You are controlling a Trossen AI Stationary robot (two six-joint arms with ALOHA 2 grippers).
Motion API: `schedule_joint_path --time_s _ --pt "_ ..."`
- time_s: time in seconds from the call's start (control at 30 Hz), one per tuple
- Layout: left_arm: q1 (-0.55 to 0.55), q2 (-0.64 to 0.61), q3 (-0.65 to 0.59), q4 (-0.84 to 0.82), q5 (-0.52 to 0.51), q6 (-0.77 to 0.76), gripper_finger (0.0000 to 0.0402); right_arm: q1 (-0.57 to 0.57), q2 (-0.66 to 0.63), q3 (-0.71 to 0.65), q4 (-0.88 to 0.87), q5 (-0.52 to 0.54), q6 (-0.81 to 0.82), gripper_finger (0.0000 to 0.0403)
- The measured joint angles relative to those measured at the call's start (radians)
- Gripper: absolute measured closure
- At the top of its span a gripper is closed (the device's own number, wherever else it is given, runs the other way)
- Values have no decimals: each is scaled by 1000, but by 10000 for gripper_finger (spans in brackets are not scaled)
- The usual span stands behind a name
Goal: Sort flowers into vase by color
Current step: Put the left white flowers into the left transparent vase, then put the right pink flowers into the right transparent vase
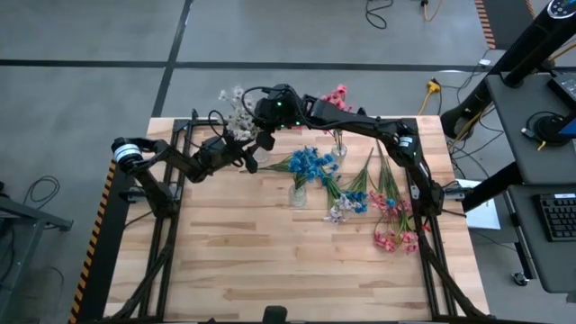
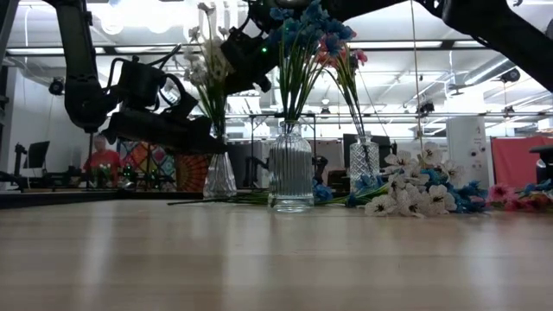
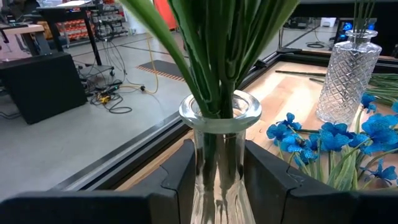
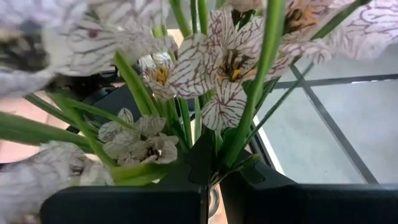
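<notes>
White flowers point(image 4: 205, 68) pinched by right gripper point(image 4: 214, 177); vase point(image 3: 219, 155) apparently clamped by left gripper point(image 3: 219, 180).

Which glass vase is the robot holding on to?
The vase with the white flowers, at the table's far left. The left gripper has its fingers around its neck; the blue and pink vases stand free.

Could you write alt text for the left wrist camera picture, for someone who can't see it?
A clear glass vase holding a bunch of green stems is clasped between the left gripper's two dark jaws. To one side lie blue flowers on the wooden table, near a cut-glass vase; beyond the table's edge is a workshop floor with cables.
</notes>
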Motion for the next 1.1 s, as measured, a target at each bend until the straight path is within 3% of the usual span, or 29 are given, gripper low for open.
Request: schedule_joint_path --time_s 0.4,0.8,1.1 --pt "1 0 0 -1 -3 1 300 1 -1 27 -44 8 0 383" --pt "2 1 -1 -14 -33 -2 260 4 -2 126 -166 59 23 262" --pt "2 1 -2 -10 -32 -24 236 5 -3 209 -266 69 45 226"
